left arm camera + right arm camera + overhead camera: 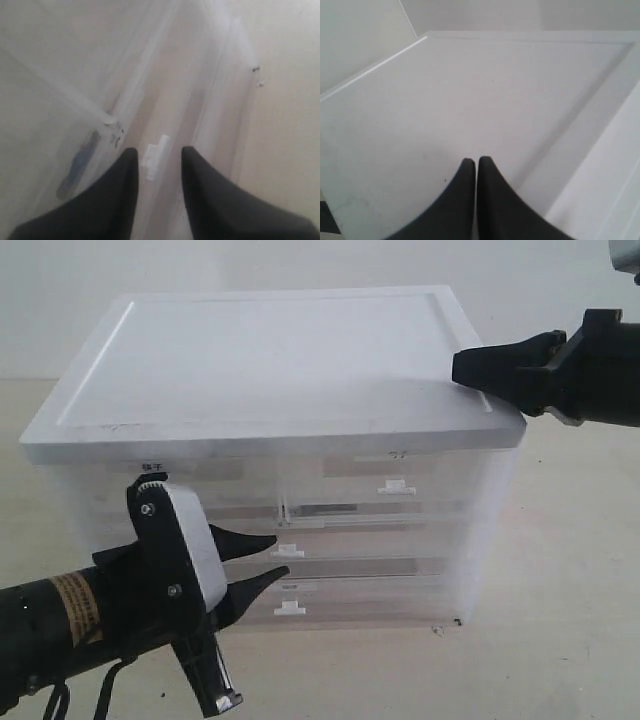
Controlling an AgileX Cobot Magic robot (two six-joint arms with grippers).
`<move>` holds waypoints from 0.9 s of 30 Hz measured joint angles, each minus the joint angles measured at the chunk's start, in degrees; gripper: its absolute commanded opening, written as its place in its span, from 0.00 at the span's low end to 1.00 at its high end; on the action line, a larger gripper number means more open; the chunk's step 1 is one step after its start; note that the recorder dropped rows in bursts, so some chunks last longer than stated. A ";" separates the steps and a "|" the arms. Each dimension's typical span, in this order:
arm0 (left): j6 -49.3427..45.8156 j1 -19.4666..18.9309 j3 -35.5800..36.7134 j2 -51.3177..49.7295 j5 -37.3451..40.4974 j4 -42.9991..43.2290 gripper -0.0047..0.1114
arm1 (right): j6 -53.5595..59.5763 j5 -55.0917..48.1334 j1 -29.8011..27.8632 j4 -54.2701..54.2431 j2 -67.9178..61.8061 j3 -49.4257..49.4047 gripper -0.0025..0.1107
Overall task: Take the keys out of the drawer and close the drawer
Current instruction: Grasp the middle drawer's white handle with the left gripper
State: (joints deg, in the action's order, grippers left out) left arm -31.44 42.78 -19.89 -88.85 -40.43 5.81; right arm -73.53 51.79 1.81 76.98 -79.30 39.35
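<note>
Exterior view: a plastic drawer cabinet [270, 360] with a flat white top and see-through drawer fronts fills the middle of the picture. The left claw [280, 555] hovers in front of the cabinet, level with its middle row. Its two black fingers are spread apart and point at a small white tab handle [288, 550]. This handle belongs to a wide drawer [400, 540]. That drawer sits flush with the cabinet front, as does every other drawer, so none is pulled out.

Left wrist view: the left claw [159, 150] has one finger on either side of the handle [155, 157], with a gap on each side, so it grips nothing. Behind the cloudy plastic beside the handle is a blurred blue-grey smudge [79, 166]. It may be the keys inside the cabinet, but the shape is too vague to tell. The keys are not clearly visible in any view.

Right wrist view: the right claw [474, 160] has its fingers pressed together with nothing between them, low over the cabinet's top [470, 90]. In the exterior view this claw [455, 365] sits at the top's far right corner, seemingly steadying the cabinet.

Judging progress, the task is at its very start. The handle is lined up but not yet pinched. Opening the drawer, lifting out the keys and pushing the drawer shut all remain.
</note>
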 measured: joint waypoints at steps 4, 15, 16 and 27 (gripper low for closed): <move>-4.65 0.85 -0.25 -0.08 1.34 -1.90 0.34 | 0.12 0.22 0.00 0.03 0.00 0.00 0.02; -35.67 14.72 -0.98 -0.13 0.48 -20.91 0.34 | 0.22 0.46 0.00 0.26 0.00 0.00 0.02; -45.37 16.80 -1.34 -0.13 -0.86 -31.94 0.34 | 0.22 0.46 0.00 0.26 0.00 0.00 0.02; -55.75 20.94 -4.23 -13.56 -19.32 -41.67 0.34 | 0.36 0.57 0.00 0.42 0.00 0.00 0.02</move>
State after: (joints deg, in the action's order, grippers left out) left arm -87.20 63.72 -24.12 -102.41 -59.75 -35.86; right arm -73.17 52.36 1.81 77.40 -79.30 39.35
